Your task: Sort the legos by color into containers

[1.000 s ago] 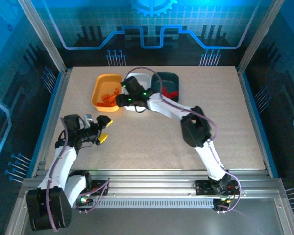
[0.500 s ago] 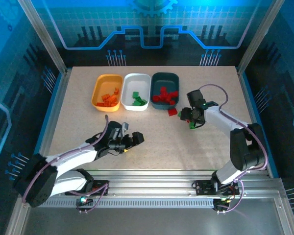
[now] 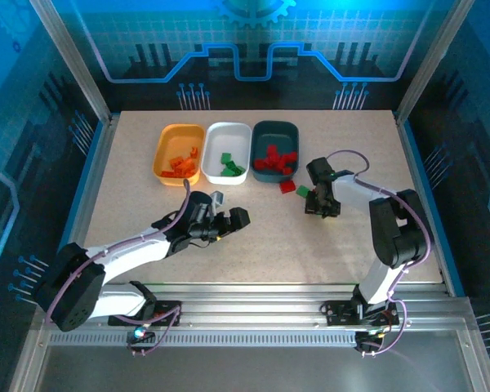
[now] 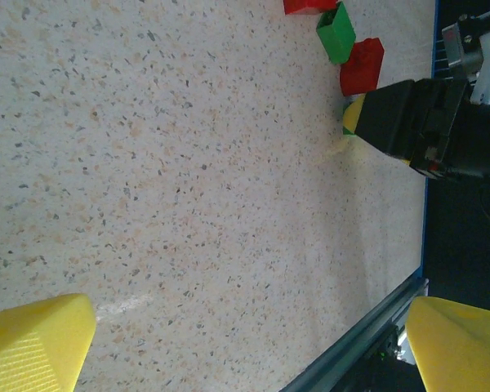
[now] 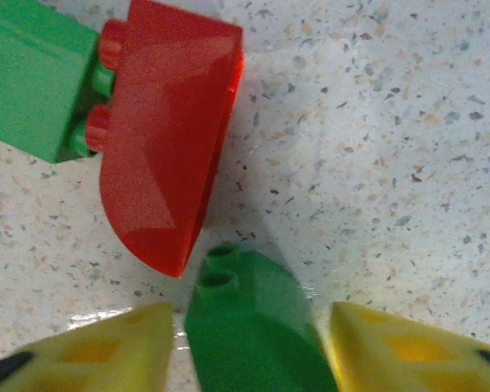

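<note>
The right gripper (image 5: 247, 349) stands low, jaws narrow about a green brick (image 5: 241, 314) lying between them, likely to carry it to the white tray (image 3: 228, 131), though whether it pinches I cannot tell; the left gripper (image 4: 245, 343) gapes wide, empty.

Left fingers (image 4: 34, 343) spread wide; right fingers (image 5: 392, 351) partly closed, pointing down.

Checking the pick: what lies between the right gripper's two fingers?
A green lego lies between the yellow fingers, on the table. The right wrist view shows this.
</note>
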{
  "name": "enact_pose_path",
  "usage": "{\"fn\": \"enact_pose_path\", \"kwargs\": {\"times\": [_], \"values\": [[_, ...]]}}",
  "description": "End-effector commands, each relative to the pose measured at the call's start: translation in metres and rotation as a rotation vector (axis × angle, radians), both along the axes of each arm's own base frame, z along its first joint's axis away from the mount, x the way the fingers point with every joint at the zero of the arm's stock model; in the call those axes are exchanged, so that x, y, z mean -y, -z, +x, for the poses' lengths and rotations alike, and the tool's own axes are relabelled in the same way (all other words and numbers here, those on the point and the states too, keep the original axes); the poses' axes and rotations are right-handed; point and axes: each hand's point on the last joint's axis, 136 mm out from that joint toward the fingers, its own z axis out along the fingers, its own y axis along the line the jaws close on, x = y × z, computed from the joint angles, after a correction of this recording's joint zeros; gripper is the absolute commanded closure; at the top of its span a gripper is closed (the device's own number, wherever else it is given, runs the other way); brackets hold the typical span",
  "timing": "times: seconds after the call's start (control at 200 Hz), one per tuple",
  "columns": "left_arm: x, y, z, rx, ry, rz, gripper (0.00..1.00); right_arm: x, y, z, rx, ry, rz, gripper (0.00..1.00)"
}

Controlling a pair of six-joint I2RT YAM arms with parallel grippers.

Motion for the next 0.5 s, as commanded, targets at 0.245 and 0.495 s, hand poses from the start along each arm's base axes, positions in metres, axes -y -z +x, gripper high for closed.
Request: {"fn": "enact_pose_path", "kwargs": {"times": [0.245, 0.495], "values": [[-0.012, -0.005, -0.002, 0.051, -0.015, 0.051, 0.01, -0.001, -0.009, -0.006, 0.046, -0.042, -0.034, 0.74], [-0.035, -0.011, 0.002, 0.053, -0.075, 0.066, 0.01, -0.038, -0.052, -0.008, 0.164, -0.138, -0.027, 0.74]]}}
